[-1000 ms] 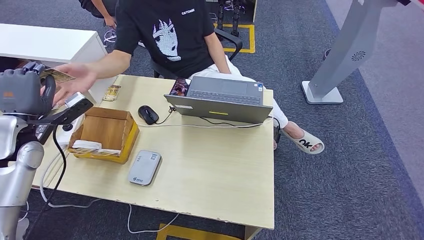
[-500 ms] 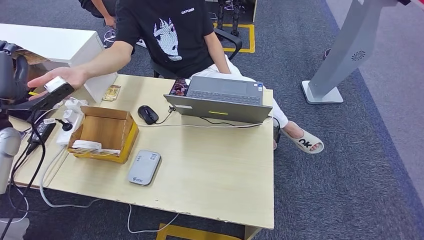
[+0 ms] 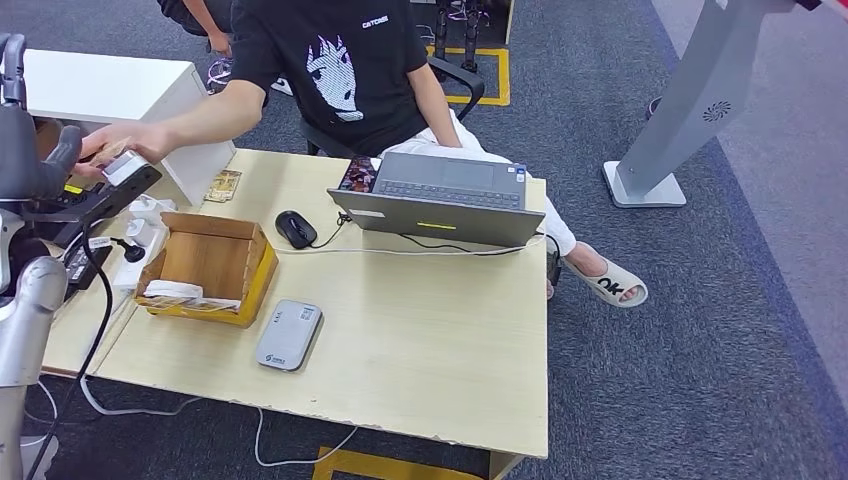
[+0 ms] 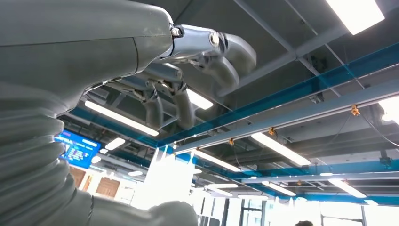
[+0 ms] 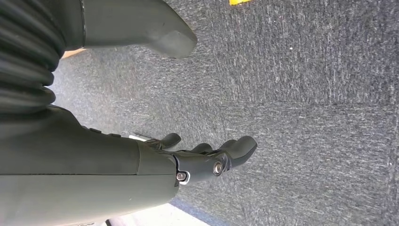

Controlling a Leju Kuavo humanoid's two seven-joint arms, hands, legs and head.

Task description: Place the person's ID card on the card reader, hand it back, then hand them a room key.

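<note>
The left hand is raised at the bench's far-left corner, fingers curled, holding nothing visible. The person's hand is beside it; the card is hidden. The right hand hangs loosely open, holding nothing.

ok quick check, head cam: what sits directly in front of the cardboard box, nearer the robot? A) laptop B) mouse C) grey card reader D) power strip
C: the flat grey card reader lies on the table just at the near side of the cardboard box; the mouse is beyond it.
</note>
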